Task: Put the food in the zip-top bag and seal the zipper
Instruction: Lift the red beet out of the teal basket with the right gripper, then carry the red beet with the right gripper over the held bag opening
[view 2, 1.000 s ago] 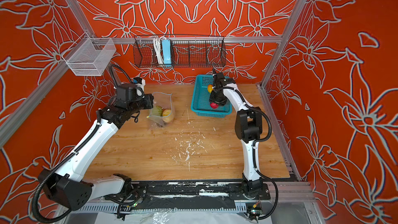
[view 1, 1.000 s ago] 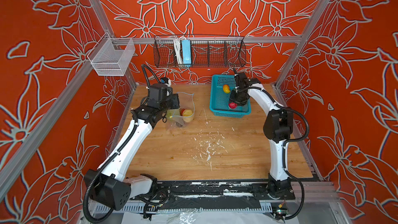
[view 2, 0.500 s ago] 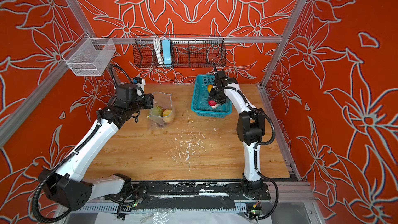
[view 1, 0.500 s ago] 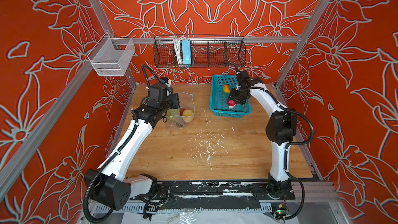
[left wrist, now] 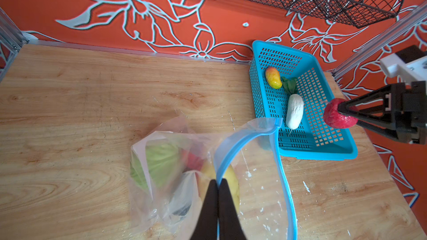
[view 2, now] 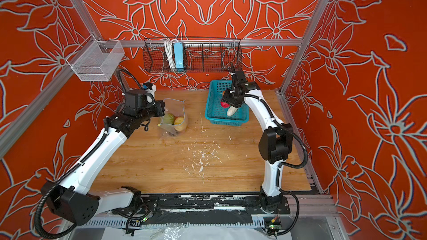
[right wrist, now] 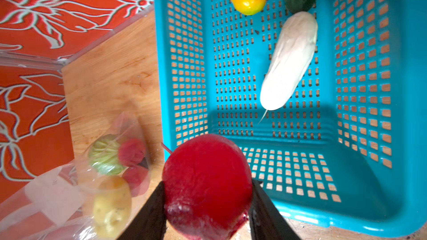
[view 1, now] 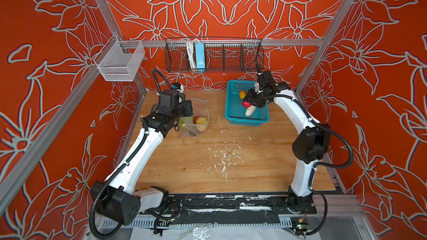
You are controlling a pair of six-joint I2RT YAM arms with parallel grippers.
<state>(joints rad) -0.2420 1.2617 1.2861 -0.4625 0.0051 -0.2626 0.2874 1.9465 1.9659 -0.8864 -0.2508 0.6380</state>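
Bag point(left wrist: 161, 158) part-filled: left jaws pinch its zipper point(left wrist: 258, 128), right jaws clamp red fruit point(right wrist: 208, 181); mango point(left wrist: 273, 77), radish point(left wrist: 294, 111), leaf point(left wrist: 289, 84) lie in basket point(left wrist: 316, 154).

Bare bench point(view 1: 208, 158) lies open between bag point(view 1: 201, 113), left, and basket point(view 1: 231, 108), right. Left claw point(left wrist: 217, 182) crowds the bag's mouth; wire rack point(view 1: 215, 56) overhangs the far edge.

I am reading no text, label, brand, number or sign in any view. I am finding nothing legible on the zip-top bag point(left wrist: 166, 135), the teal basket point(left wrist: 323, 154) or the light-blue power strip point(view 1: 199, 55).
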